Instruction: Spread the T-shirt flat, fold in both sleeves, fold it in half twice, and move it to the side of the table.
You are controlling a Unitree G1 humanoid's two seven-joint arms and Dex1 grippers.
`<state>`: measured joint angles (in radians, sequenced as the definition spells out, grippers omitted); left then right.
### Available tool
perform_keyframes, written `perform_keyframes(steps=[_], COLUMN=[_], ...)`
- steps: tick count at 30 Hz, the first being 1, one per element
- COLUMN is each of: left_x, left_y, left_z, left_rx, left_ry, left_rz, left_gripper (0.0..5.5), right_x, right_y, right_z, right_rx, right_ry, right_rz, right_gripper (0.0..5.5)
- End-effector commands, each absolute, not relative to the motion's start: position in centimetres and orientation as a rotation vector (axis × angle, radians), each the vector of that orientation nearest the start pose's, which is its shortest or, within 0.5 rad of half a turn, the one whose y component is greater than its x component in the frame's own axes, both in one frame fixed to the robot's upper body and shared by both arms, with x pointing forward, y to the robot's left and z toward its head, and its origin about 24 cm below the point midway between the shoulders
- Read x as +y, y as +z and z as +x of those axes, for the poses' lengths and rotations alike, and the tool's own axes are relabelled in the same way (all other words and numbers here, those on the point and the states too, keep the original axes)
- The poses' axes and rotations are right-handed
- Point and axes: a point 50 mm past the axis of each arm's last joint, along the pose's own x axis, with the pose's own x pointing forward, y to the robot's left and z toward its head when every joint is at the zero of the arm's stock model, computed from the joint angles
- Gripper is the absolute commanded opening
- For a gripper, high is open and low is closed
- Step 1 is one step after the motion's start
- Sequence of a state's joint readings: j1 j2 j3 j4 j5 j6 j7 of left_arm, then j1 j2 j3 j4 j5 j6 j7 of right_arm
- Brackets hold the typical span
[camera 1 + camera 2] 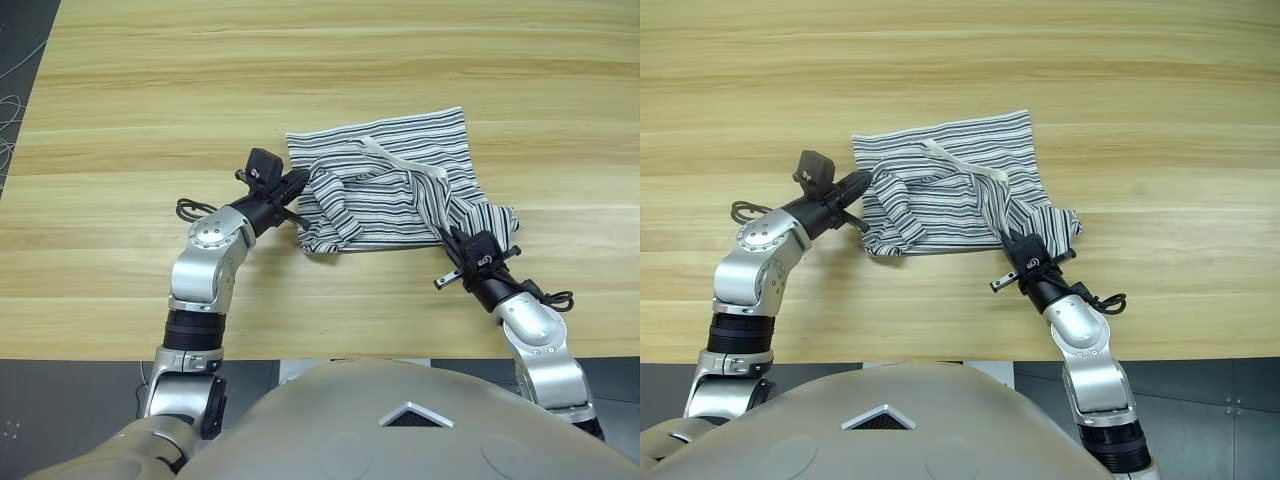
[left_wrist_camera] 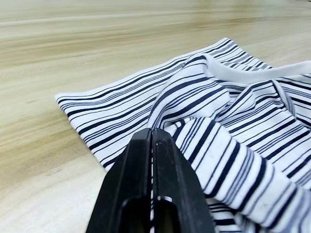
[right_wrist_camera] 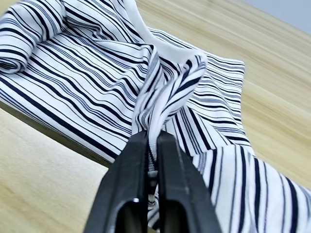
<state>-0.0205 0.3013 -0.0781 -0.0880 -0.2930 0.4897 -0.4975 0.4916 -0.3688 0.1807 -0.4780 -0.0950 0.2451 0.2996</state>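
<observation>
Pale wood grain runs across the table [image 1: 120,100], and the striped T-shirt [image 1: 400,150] lies bunched near the middle of the frame, slightly right of centre. It looks like thin, light, floppy knit that will sag and crease wherever it is lifted, so I'd take it by edges or seams rather than loose middle cloth. The left gripper [image 1: 296,190] is closed tight on the heap's left edge. The right gripper [image 3: 152,137] is pinched on a raised ridge of fabric at the lower right. The heap's long axis runs left to right, and its white collar [image 1: 405,162] slants from upper middle toward the right.
</observation>
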Motion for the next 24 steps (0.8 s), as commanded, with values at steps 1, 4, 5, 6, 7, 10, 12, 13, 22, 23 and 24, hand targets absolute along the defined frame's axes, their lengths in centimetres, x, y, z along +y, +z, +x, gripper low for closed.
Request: perform_keyframes(steps=[1,4,5,6,7,10,12,13,22,23,24], left_x=[15.8,16.0,16.1,16.1,16.1,16.4,16.5,16.4,15.9,15.8,15.6], left_y=[3.5,3.7,3.7,3.7,3.7,3.5,3.5,3.4,2.1,2.1,2.2], left_z=[24.3,24.4,24.4,24.3,24.4,24.5,24.4,24.4,24.1,24.1,24.2], left_rx=[0.399,0.375,0.373,0.375,0.380,0.389,0.392,0.394,0.491,0.491,0.489], left_ry=[-0.603,-0.592,-0.592,-0.590,-0.583,-0.566,-0.576,-0.580,-0.581,-0.582,-0.583], left_rz=[-0.113,-0.111,-0.109,-0.106,-0.098,-0.075,-0.070,-0.065,-0.141,-0.156,-0.168], left_gripper=[0.10,0.48,0.60,0.75,0.93,1.24,1.24,1.24,1.24,1.24,1.24], right_x=[-16.4,-16.4,-16.4,-16.3,-16.3,-16.2,-16.2,-16.1,-15.9,-15.8,-15.8], right_y=[2.5,2.5,2.5,2.5,2.4,2.4,2.4,2.4,2.5,2.5,2.5], right_z=[14.7,14.7,14.7,14.7,14.6,14.5,14.5,14.5,14.4,14.4,14.4], right_rx=[0.349,0.350,0.350,0.351,0.352,0.353,0.353,0.352,0.347,0.346,0.345], right_ry=[0.441,0.444,0.445,0.446,0.447,0.453,0.455,0.455,0.463,0.464,0.463], right_rz=[-0.354,-0.352,-0.351,-0.349,-0.346,-0.340,-0.338,-0.337,-0.326,-0.324,-0.323], right_gripper=[0.14,0.10,0.10,0.10,0.10,0.10,0.10,0.10,0.10,0.10,0.10])
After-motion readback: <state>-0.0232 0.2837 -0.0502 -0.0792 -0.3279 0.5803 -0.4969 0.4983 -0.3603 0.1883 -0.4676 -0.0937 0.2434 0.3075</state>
